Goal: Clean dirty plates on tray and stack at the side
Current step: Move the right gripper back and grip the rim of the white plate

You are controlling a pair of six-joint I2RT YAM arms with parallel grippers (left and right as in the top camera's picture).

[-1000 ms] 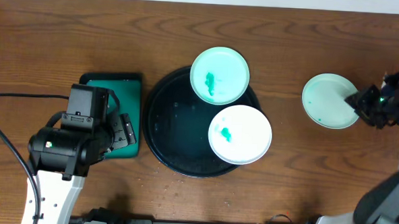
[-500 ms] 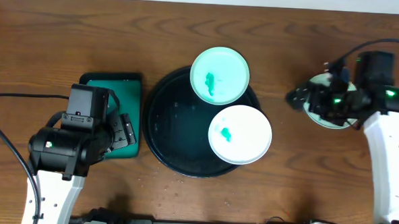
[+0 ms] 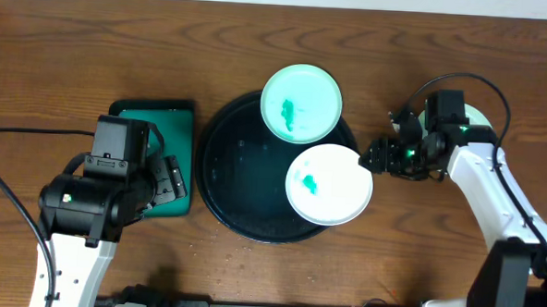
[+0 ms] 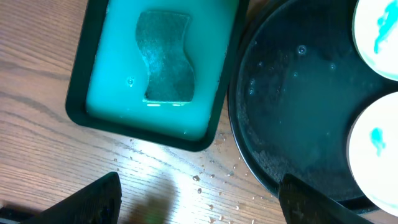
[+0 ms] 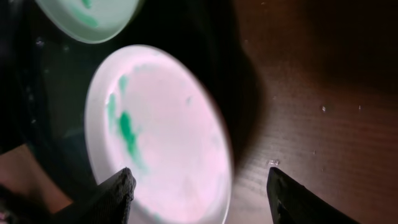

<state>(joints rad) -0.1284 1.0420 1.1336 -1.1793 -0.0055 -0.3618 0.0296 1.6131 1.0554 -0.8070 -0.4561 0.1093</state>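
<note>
The black tray sits at the table's middle. A pale mint plate with a green smear lies on its far rim. A white plate with a green blotch lies on its right side. A third plate lies on the table at the right, mostly hidden by my right arm. My right gripper is open and empty beside the white plate's right rim. In the right wrist view its fingers straddle the edge of the white plate. My left gripper is open and empty over the green tray.
A rectangular green tray holding pale liquid and a sponge stands left of the black tray. Water droplets lie on the wood between them. The left arm's body hangs over the front left.
My right arm has swung left from the side plate to the white plate's right rim. The side plate stays on the table. The left arm has not moved.
</note>
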